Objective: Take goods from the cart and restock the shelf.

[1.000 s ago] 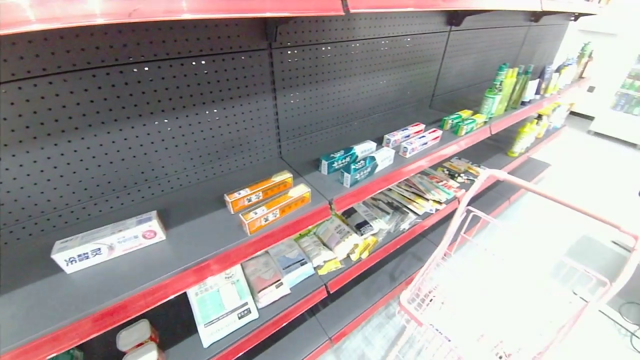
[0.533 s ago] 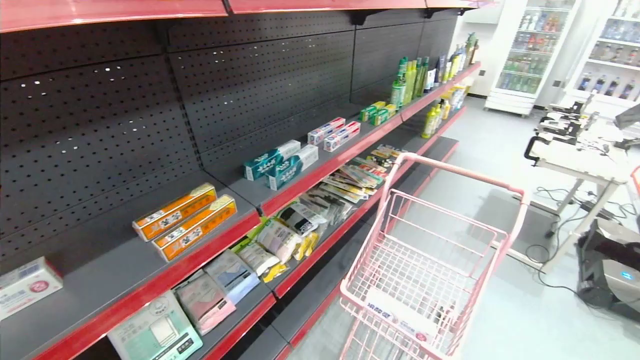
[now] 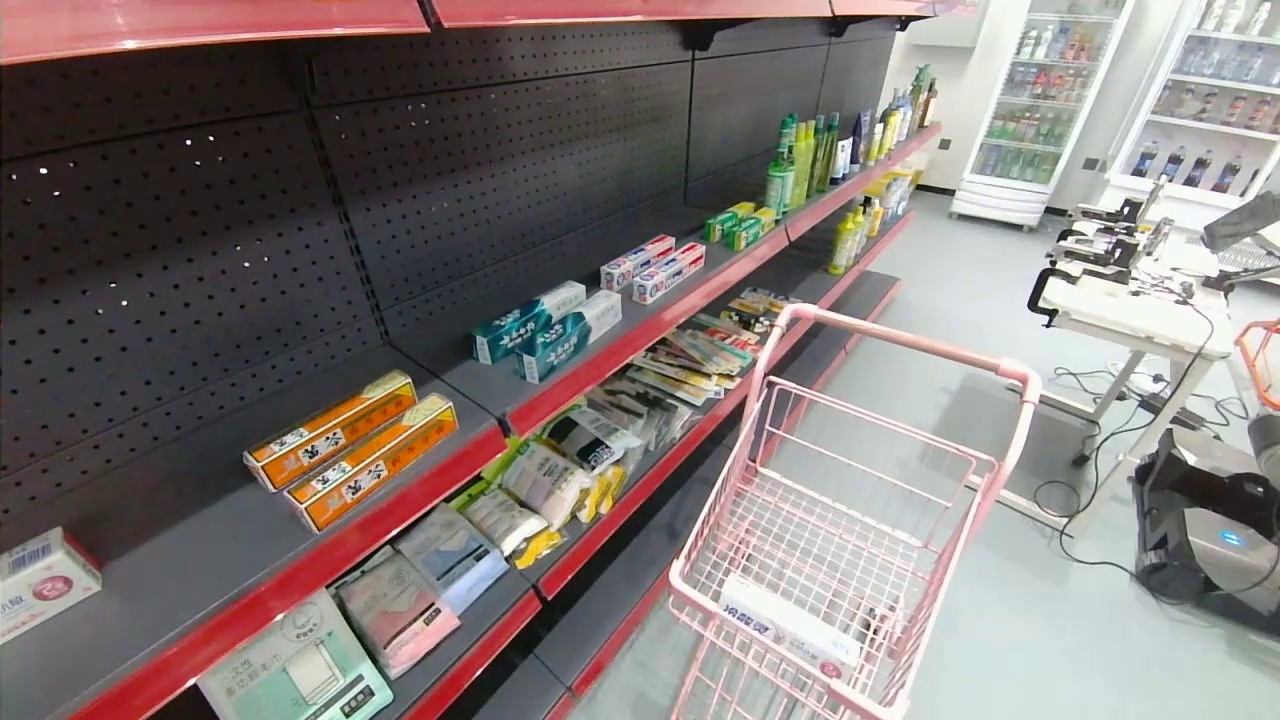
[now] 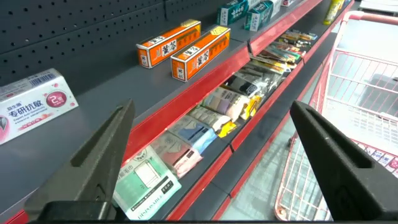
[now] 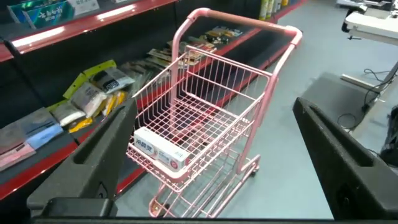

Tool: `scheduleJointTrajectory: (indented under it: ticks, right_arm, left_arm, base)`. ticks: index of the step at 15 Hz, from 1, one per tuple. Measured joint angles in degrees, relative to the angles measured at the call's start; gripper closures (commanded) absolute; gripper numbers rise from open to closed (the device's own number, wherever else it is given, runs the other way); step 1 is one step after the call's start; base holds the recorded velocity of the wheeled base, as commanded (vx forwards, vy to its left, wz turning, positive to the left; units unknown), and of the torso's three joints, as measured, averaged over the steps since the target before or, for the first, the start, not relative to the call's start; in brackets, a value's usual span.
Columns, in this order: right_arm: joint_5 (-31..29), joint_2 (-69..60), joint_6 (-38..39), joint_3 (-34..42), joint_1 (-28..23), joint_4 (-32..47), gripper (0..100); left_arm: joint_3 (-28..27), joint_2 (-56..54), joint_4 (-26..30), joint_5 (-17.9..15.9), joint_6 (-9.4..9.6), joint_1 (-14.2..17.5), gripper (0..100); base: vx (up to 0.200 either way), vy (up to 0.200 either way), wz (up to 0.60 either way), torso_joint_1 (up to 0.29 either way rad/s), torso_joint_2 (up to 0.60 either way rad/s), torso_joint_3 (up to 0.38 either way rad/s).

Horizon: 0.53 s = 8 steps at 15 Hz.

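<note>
A pink wire cart (image 3: 1005, 440) stands in the aisle beside the red-edged shelf (image 3: 300, 580). A white toothpaste box (image 3: 790, 632) lies in the cart's basket at its near end. The right wrist view looks down on this cart (image 5: 242, 22) and box (image 5: 160, 149), with my right gripper (image 5: 217, 165) open and high above them. My left gripper (image 4: 211, 165) is open in front of the shelf, nothing between its fingers. On the shelf board lie a matching white box (image 3: 40, 590) (image 4: 34, 102) and two orange boxes (image 3: 350, 450) (image 4: 183, 50).
Further along the board lie teal boxes (image 3: 545, 325), red-and-white boxes (image 3: 650, 268) and green bottles (image 3: 800, 160). Packets (image 3: 560, 470) fill the lower shelf. A white table (image 3: 1130, 315), floor cables and a dark machine (image 3: 1210, 530) stand right of the cart; drink fridges (image 3: 1040, 100) behind.
The head camera has swung to the right: the table and more of the fridges came into view and the shelf goods slid left in the picture. Nothing itself has moved.
</note>
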Motion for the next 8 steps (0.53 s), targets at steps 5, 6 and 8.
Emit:
scheduleJointTrajectory:
  ticks: [5, 6, 8]
  right_arm:
    - [-1.46, 2.47, 0.2, -4.46, -0.4, 0.26, 0]
    - [-1.49, 5.42, 1.67, -8.77, -0.35, 0.65, 0]
    - [0.06, 16.36, 3.64, -19.94, -0.11, 2.51, 0]
  left_arm:
    - [0.0, 0.0, 0.0, 0.0, 0.0, 0.02, 0]
    - [0.0, 0.0, 0.0, 0.0, -0.02, 0.02, 0]
    - [0.0, 0.0, 0.0, 0.0, -0.28, 0.0, 0]
  base:
    - [0.0, 0.0, 0.0, 0.0, 0.0, 0.0]
    - [0.0, 0.0, 0.0, 0.0, 0.0, 0.0]
    - [0.0, 0.0, 0.0, 0.0, 0.0, 0.0]
